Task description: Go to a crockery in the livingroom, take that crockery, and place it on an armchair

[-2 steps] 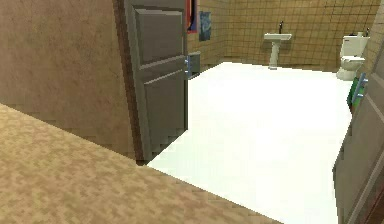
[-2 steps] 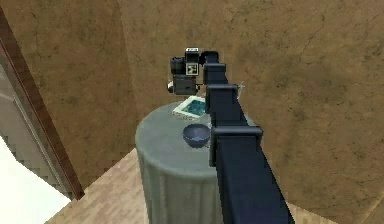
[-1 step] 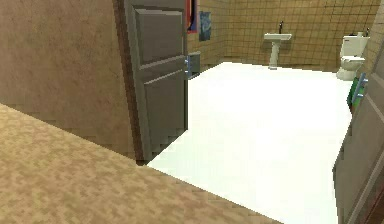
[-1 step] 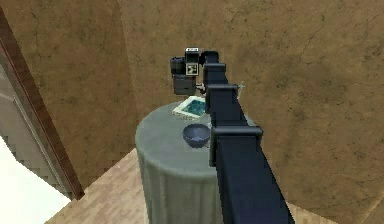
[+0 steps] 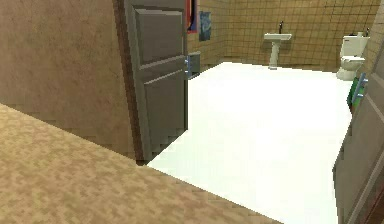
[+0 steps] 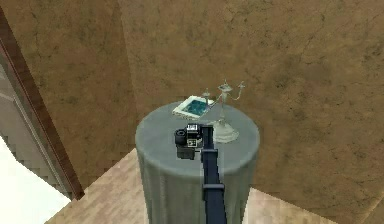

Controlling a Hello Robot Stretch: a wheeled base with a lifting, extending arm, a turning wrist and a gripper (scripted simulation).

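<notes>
Forward view: an open grey panelled door [image 5: 160, 80] stands at centre-left, with a brown wall [image 5: 60, 55] to its left and brown carpet [image 5: 70, 170] across the foreground. Past the door, a white floor [image 5: 260, 120] runs back to a tiled wall [image 5: 300, 20]. A white pedestal sink [image 5: 278, 45] stands against that wall, and a white toilet [image 5: 352, 55] is at the far right. What is in the basin or the bowl cannot be made out. A small picture [image 5: 205, 25] hangs just beyond the door's top.

Arm side view: a round grey counter [image 6: 160, 150] stands before a brown wall. On its top lie a flat teal thing with a pale border [image 6: 193, 105] and, just beside it, a pale branched stand on a round foot [image 6: 228, 112]. I cannot tell whether either one is the crockery. The arm [image 6: 213, 185] rises over the counter. The end effector [image 6: 180, 143] is above the counter top near the flat teal thing. Whether it holds anything cannot be told.
</notes>
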